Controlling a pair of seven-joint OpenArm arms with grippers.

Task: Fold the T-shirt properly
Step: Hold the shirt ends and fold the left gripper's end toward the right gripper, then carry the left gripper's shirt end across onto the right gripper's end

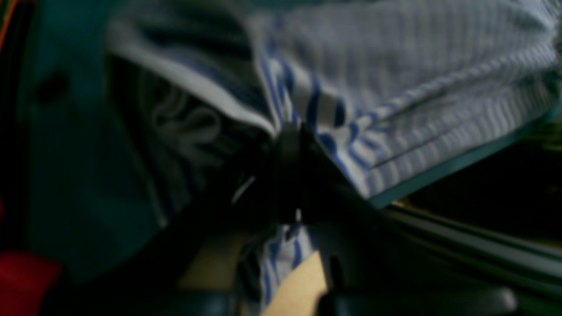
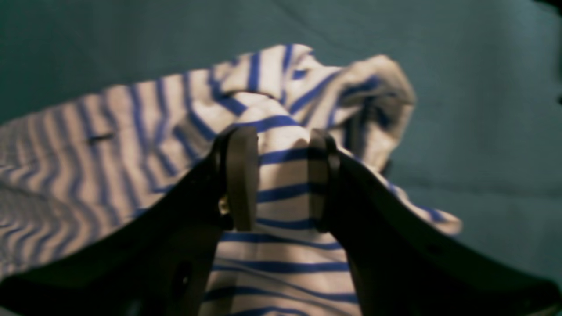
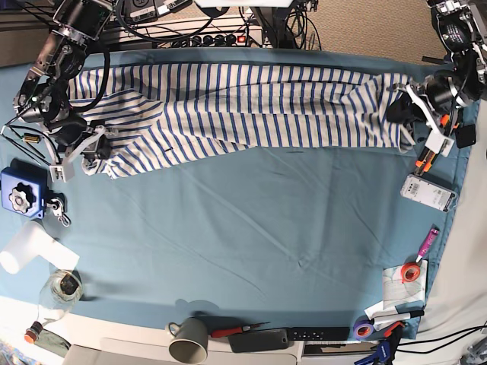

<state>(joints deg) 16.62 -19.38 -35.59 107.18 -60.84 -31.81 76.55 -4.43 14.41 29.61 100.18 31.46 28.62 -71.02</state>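
The T-shirt [image 3: 251, 103], white with thin blue stripes, lies stretched in a long band across the far part of the teal table cloth [image 3: 251, 228]. My right gripper [image 3: 97, 148], at the left of the base view, is part open over a bunched end of the shirt; in the right wrist view its pads [image 2: 241, 175] stand apart over the striped cloth [image 2: 281, 175]. My left gripper [image 3: 402, 114], at the right of the base view, is shut on the other end. In the blurred left wrist view the gripper [image 1: 292, 140] meets on a fold of the striped cloth [image 1: 395, 87].
A blue box [image 3: 19, 198], a white cup [image 3: 27, 251] and a glass jar [image 3: 65, 287] sit along the left edge. A white device [image 3: 428, 192], a pink marker [image 3: 426, 243] and a tape roll [image 3: 412, 271] lie at the right. A mug [image 3: 190, 340] stands at the front.
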